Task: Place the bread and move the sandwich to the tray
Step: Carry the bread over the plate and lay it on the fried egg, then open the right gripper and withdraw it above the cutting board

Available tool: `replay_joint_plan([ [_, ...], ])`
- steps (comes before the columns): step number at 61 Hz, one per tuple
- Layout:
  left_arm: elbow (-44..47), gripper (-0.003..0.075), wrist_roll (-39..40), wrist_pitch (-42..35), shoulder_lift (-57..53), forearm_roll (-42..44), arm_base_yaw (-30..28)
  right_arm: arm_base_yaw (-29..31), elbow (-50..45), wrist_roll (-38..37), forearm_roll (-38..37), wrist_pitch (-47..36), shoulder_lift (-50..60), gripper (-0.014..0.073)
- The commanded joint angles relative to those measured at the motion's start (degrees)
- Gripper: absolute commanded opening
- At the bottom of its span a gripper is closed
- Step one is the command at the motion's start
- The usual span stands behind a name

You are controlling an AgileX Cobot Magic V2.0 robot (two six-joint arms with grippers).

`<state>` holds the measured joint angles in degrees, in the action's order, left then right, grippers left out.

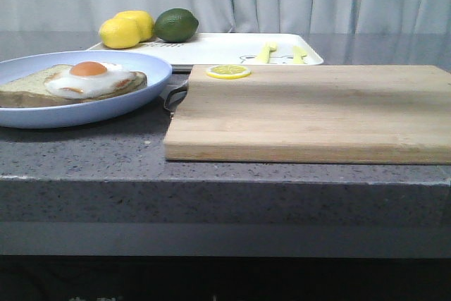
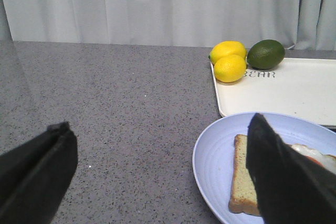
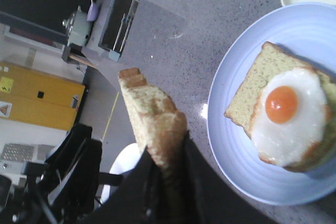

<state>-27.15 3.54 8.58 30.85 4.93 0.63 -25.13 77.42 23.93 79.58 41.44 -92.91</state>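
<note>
So at the far left of the front view there's the light-blue plate (image 1: 151, 68) with the open sandwich (image 1: 74, 82) on it, just one slice with the fried egg on top and no lid on it yet. Behind it, upper left, two lemons (image 1: 127, 28) and a lime (image 1: 176, 25) sit on the back corner of the white tray (image 1: 225, 48). Moving right, there's a lemon slice (image 1: 227, 71) on the far edge of the wooden cutting board (image 1: 310, 111), which fills the middle and right of the frame. Only a small blurred bit of an arm shows up in this view, at the top left edge.

Progress-wise I'd say we're barely into it. The top bread isn't on the sandwich, and the sandwich is on the plate, not the tray. Both halves of the job are left, as far as I can tell.

In the left wrist view, the left gripper (image 2: 157, 177) has its jaws spread wide with nothing between them, one finger low left, the other low right, overlapping the plate's near side.

The right wrist view is the interesting one: the right gripper (image 3: 168, 192) is clamped on the bread (image 3: 155, 124), which sticks up edge-on from the bottom centre of the frame. The plate and egg sandwich sit off to the right side of that frame, clearly apart from the held slice, so it isn't touching the egg. My guess is the slice needs carrying over and laying flat on the egg next.
</note>
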Motion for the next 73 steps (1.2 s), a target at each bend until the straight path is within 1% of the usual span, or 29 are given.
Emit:
replay_joint_plan([
  [1,-2.1,0.0638,0.0,-4.7,0.4,0.0,0.0,-4.1,1.4,0.1,8.9,-8.1,-1.1,-0.0078],
  [7,-2.1,0.0638,0.0,-4.7,0.4,0.0,0.0,-6.9,1.6,0.1,13.0,-13.8,-5.4,-0.0078],
  [11,-2.1,0.0638,0.0,-4.7,0.4,0.0,0.0,-7.6,1.8,0.1,14.3,-15.4,-8.1,-0.0078],
  [23,-2.1,0.0638,0.0,-4.7,0.4,0.0,0.0,-7.7,3.2,1.2,15.0,-13.1,-13.6,-0.0078],
  [42,-2.1,0.0638,0.0,-4.7,0.4,0.0,0.0,-7.7,3.4,1.4,14.8,-14.8,-15.0,-0.0074],
  [46,-2.1,0.0638,0.0,-4.7,0.4,0.0,0.0,-7.6,3.4,1.4,14.8,-14.8,-15.0,-0.0059],
  [49,-2.1,0.0638,0.0,-4.7,0.4,0.0,0.0,-7.6,3.4,1.4,14.8,-14.8,-15.0,-0.0029],
  [57,-2.1,0.0638,0.0,-4.7,0.4,0.0,0.0,-7.6,3.4,1.4,14.8,-14.7,-15.0,0.0091],
  [69,-2.1,0.0638,0.0,-4.7,0.4,0.0,0.0,-7.4,3.4,1.4,14.8,-14.7,-15.0,0.0328],
  [73,-2.1,0.0638,0.0,-4.7,0.4,0.0,0.0,-7.0,3.4,1.4,14.7,-13.9,-14.9,0.0391],
])
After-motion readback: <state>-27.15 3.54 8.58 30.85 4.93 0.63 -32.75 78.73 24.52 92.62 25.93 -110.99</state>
